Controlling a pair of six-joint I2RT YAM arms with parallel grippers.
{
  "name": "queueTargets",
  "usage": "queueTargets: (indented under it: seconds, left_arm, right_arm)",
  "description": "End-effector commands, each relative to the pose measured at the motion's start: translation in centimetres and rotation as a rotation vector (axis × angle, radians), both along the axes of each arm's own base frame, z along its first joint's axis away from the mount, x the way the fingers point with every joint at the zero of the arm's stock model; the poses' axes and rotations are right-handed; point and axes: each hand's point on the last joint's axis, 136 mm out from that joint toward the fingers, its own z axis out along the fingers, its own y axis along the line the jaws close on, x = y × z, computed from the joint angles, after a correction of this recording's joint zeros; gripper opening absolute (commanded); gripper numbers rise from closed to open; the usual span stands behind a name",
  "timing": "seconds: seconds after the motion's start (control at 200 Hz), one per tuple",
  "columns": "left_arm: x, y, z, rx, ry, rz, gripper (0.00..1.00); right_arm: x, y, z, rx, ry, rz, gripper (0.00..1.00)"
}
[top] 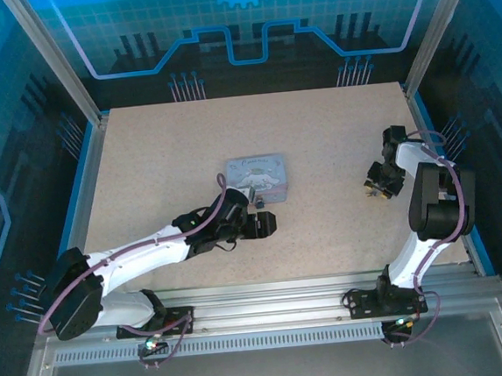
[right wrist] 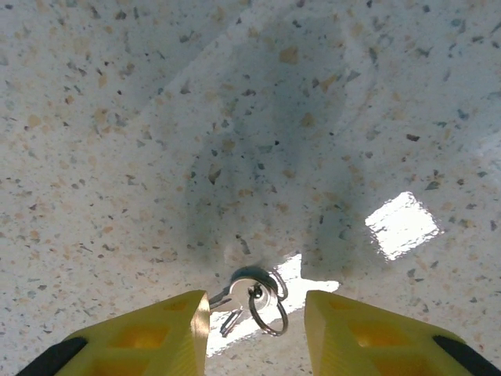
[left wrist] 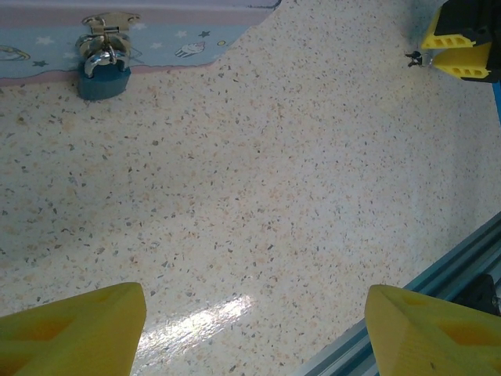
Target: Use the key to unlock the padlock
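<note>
The padlock (left wrist: 103,74) is a small dark blue body with a silver shackle, hanging on the hasp of a pale blue cartoon-printed tin (left wrist: 39,48). From above, the padlock (top: 257,202) sits at the tin's (top: 257,172) near edge. My left gripper (top: 270,224) hovers just in front of it, open and holding nothing (left wrist: 254,313). The silver key (right wrist: 252,288) lies flat on the table with a wire ring through its head. My right gripper (right wrist: 257,301) straddles it low over the table, yellow fingers (right wrist: 168,329) apart on either side with gaps showing. In the top view this gripper (top: 379,185) is at the right.
The speckled tabletop (top: 186,150) is bare around the tin. An aluminium rail (top: 269,292) runs along the near edge, and the frame's blue edge (top: 475,221) lies close to the right arm. My right gripper's yellow fingers (left wrist: 458,47) appear far off in the left wrist view.
</note>
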Motion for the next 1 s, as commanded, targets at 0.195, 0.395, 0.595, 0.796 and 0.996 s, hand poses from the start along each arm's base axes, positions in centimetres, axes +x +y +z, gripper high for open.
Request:
queueTargets:
  seconds: [0.195,0.395,0.595,0.796,0.996]
  left_arm:
    - [-0.4,0.3,-1.4,0.007,0.023,0.023,0.75]
    - [-0.5,0.5,-1.8,0.007,0.03,0.03,0.75]
    - [-0.5,0.6,-1.9,-0.002,0.029,0.036,0.75]
    - [-0.6,0.5,-2.0,-0.004,0.032,0.035,0.75]
    - [-0.6,0.7,-1.7,-0.016,0.027,0.041,0.75]
  right_arm:
    - [0.1,0.0,-0.5,0.025,0.01,-0.011,0.36]
    - [-0.1,0.0,-1.1,0.03,0.035,-0.012,0.35]
    - [-0.5,0.3,-1.5,0.043,0.04,-0.011,0.24]
    - [-0.3,0.5,-1.3,0.055,0.023,-0.002,0.08]
    - [0.2,1.5,0.8,0.087,-0.054,0.019,0.0]
